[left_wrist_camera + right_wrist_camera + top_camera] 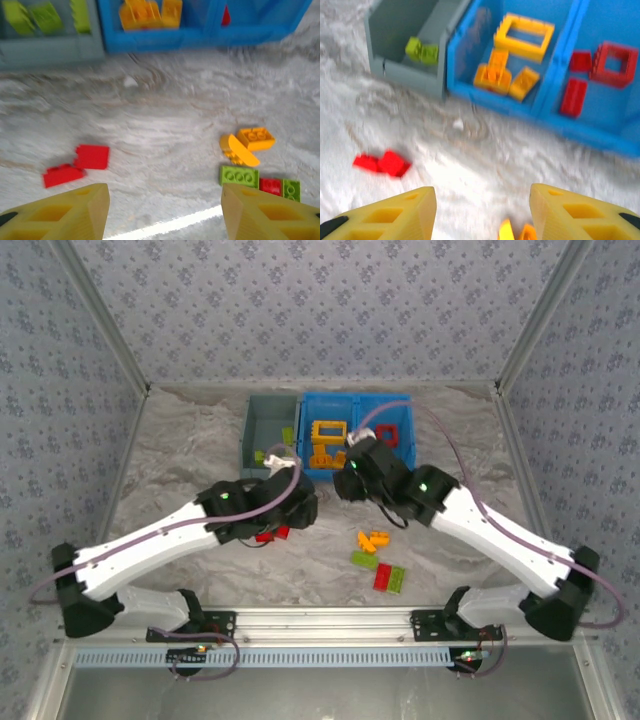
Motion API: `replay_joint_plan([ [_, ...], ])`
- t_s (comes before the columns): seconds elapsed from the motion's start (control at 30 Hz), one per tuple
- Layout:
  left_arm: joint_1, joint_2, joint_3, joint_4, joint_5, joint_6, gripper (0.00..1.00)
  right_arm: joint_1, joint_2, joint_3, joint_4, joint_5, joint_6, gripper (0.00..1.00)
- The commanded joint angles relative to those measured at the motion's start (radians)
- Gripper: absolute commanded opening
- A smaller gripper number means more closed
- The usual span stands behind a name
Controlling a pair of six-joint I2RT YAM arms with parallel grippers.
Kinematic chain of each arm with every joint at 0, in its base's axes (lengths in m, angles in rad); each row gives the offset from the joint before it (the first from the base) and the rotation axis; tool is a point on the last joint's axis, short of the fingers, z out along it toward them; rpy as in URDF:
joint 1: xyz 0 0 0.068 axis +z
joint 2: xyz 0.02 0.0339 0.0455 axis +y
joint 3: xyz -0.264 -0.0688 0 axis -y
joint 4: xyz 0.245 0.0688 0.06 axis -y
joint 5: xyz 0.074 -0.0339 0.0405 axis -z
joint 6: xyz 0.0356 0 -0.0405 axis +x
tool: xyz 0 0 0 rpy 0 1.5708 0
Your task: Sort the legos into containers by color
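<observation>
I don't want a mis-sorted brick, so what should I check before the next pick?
1. Left gripper open and empty: ok.
2. Right gripper open and empty: ok.
3. Grey bin holds green bricks alone: ok.
4. Blue tray keeps orange bricks and red bricks in separate compartments: ok.
5. Table free of loose bricks: not ok; red pair, orange pair and green-red-green cluster lie there.
6. Cluster spaced for single picks: not ok; its bricks touch.

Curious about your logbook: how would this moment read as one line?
left fingers open | right fingers open | loose: two red legos, mixed pile | grey bin: green | blue tray: orange, red
</observation>
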Motion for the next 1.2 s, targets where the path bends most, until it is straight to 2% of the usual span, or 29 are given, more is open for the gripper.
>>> replay_joint_plan([
  [0.0, -0.001, 0.067, -0.012, 0.072, 0.141, -0.058, 0.60, 0.043, -0.117, -0.113, -0.165, 0.064, 0.196, 0.55],
  [0.13, -0.015, 0.129, -0.029, 0.112, 0.167, -0.079, 0.59, 0.066, -0.257, -0.160, -0.297, 0.104, 0.328, 0.57],
  [0.23, -0.015, 0.122, -0.054, 0.124, 0.165, -0.099, 0.59, 0.064, -0.304, -0.167, -0.341, 0.124, 0.340, 0.58],
  [0.43, -0.014, 0.061, -0.105, 0.131, 0.148, -0.140, 0.59, 0.057, -0.221, -0.153, -0.343, 0.119, 0.303, 0.57],
  [0.57, -0.012, 0.080, -0.142, 0.209, 0.232, -0.230, 0.61, 0.072, -0.200, -0.141, -0.345, 0.142, 0.301, 0.57],
  [0.77, 0.005, 0.246, -0.145, 0.352, 0.357, -0.486, 0.65, 0.085, -0.211, -0.147, -0.352, 0.138, 0.297, 0.57],
  [0.93, 0.014, 0.405, -0.082, 0.474, 0.454, -0.632, 0.66, 0.121, -0.266, -0.162, -0.356, 0.143, 0.301, 0.57],
  [1.17, 0.026, 0.543, -0.009, 0.473, 0.447, -0.718, 0.67, 0.136, -0.318, -0.183, -0.373, 0.138, 0.309, 0.58],
])
